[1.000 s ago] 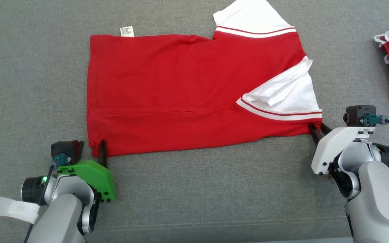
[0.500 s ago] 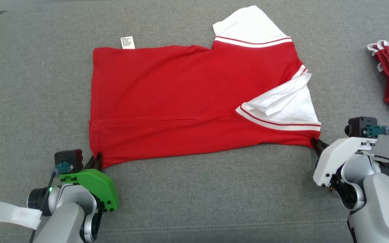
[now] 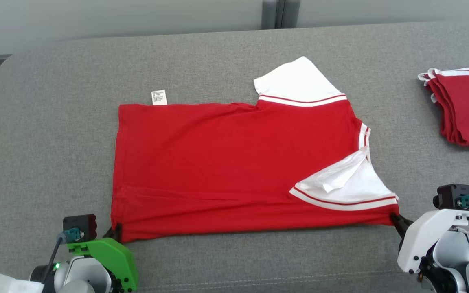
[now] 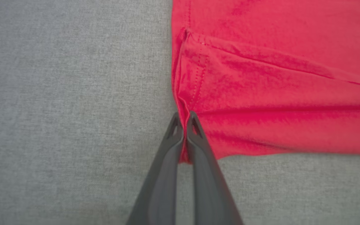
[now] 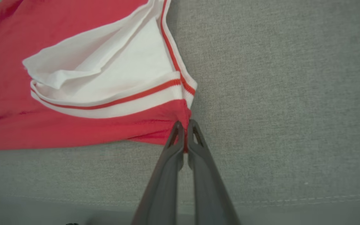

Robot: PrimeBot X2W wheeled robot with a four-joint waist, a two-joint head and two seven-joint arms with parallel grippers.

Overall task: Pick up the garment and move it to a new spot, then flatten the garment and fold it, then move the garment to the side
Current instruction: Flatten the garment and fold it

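Red garment (image 3: 234, 171) with white sleeves lies spread flat on a grey fabric surface (image 3: 55, 122), with a pale wall (image 3: 136, 16) behind. The left gripper (image 4: 184, 118) pinches its near left corner. The right gripper (image 5: 184, 125) clamps its near right corner. Folded red garments (image 3: 466, 106) sit far right.

The left gripper (image 3: 114, 232) has a green cover (image 3: 108, 256) with dark screws, the right gripper (image 3: 395, 218) a white cover (image 3: 421, 236). Each carries a black camera box (image 3: 79, 225) with a teal plug (image 3: 73, 235); the fingers (image 4: 167, 175) are dark grey.

The garment (image 3: 234, 171) label's (image 3: 158, 97) print is too small to read.
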